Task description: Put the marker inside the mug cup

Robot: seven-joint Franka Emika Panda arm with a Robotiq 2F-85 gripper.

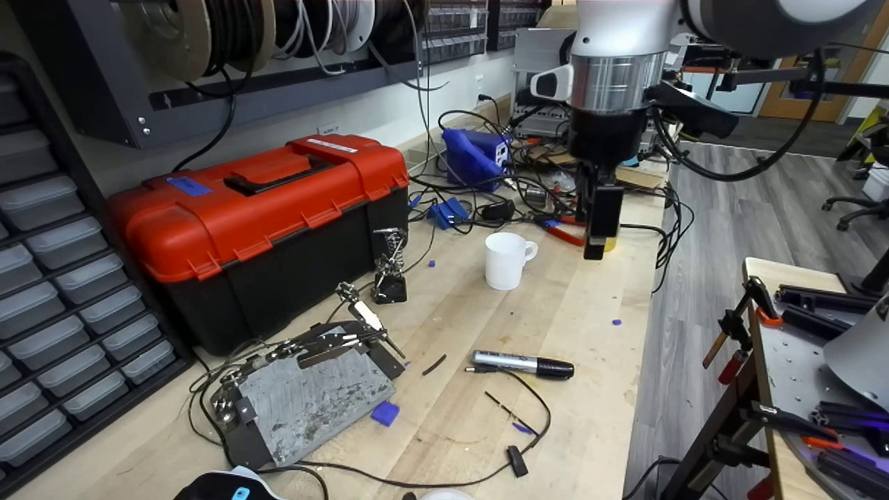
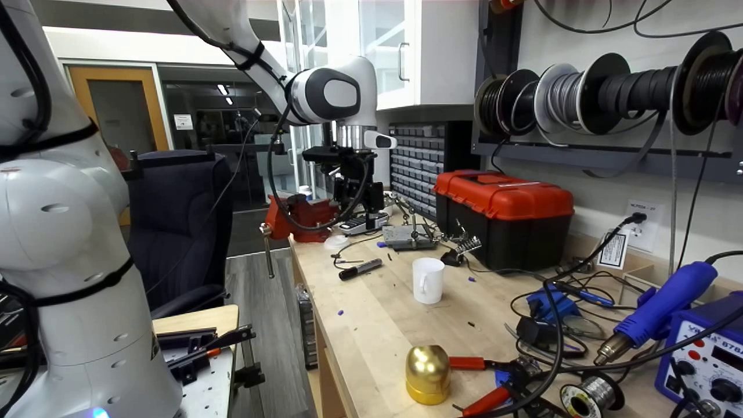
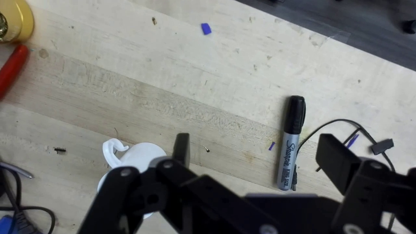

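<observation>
The marker (image 1: 522, 364), grey with a black cap, lies flat on the wooden table in both exterior views (image 2: 360, 269). In the wrist view the marker (image 3: 289, 146) shows between the open fingers, well below them and nearer the right finger. The white mug cup (image 1: 504, 261) stands upright on the table, its handle to one side; it also shows in an exterior view (image 2: 428, 281). In the wrist view the mug cup (image 3: 141, 156) is partly hidden behind the left finger. My gripper (image 3: 255, 144) is open and empty, held above the table (image 1: 599, 246), (image 2: 371, 217).
A thin black cable (image 1: 545, 410) runs beside the marker. A red and black toolbox (image 1: 264, 201) stands along the wall. A clamp stand with a grey plate (image 1: 316, 399) lies nearby. A gold dome (image 2: 428, 374) and red-handled pliers (image 2: 487, 400) lie past the mug.
</observation>
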